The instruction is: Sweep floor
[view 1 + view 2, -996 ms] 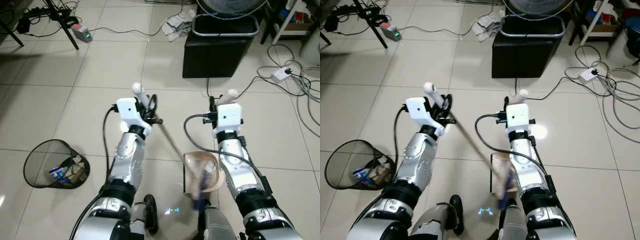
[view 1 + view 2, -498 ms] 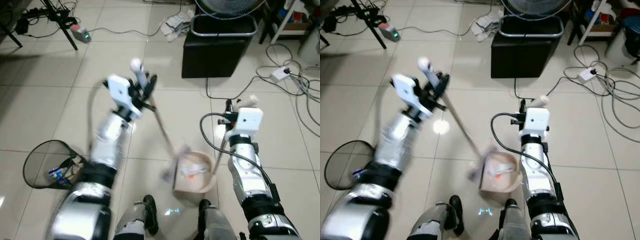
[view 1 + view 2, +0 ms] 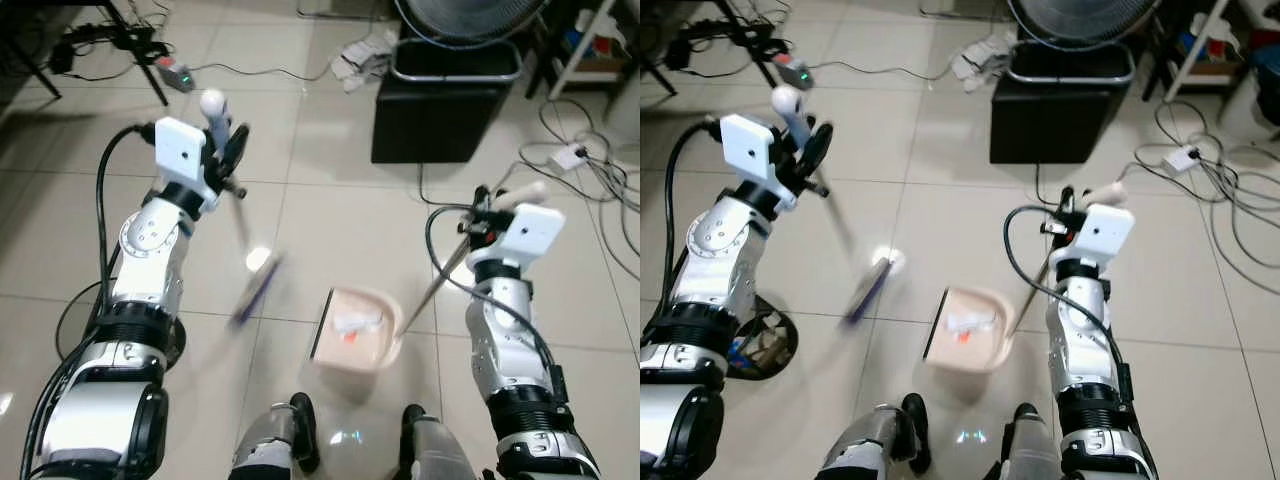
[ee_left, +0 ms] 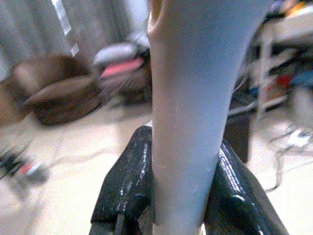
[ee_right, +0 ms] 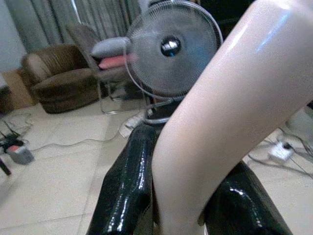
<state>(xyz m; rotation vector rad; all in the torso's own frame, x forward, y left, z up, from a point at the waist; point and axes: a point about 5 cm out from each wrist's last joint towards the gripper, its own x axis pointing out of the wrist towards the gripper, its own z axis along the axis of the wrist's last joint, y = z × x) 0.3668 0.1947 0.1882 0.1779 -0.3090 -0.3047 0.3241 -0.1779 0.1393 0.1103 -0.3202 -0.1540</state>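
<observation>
My left gripper (image 3: pixel 226 160) is shut on the pale handle of a broom (image 4: pixel 190 98), held high at the left. The broom's purple head (image 3: pixel 256 290) is blurred, low over the tiles left of the dustpan. The beige dustpan (image 3: pixel 355 330) is held just off the floor just ahead of my feet, with white and red scraps in it. Its long thin handle (image 3: pixel 432 285) rises to my right gripper (image 3: pixel 480 215), which is shut on the beige grip (image 5: pixel 215 122).
A black box (image 3: pixel 445 110) with a fan on top stands ahead. Crumpled paper (image 3: pixel 362 52) lies beside it. A power strip and cables (image 3: pixel 568 155) trail at the right. A wire bin (image 3: pixel 765 340) sits low left behind my left arm. A tripod and cables (image 3: pixel 130 45) are far left.
My left arm has swung the broom out to the left, away from the dustpan. The right gripper moved right and the dustpan swung to the left.
</observation>
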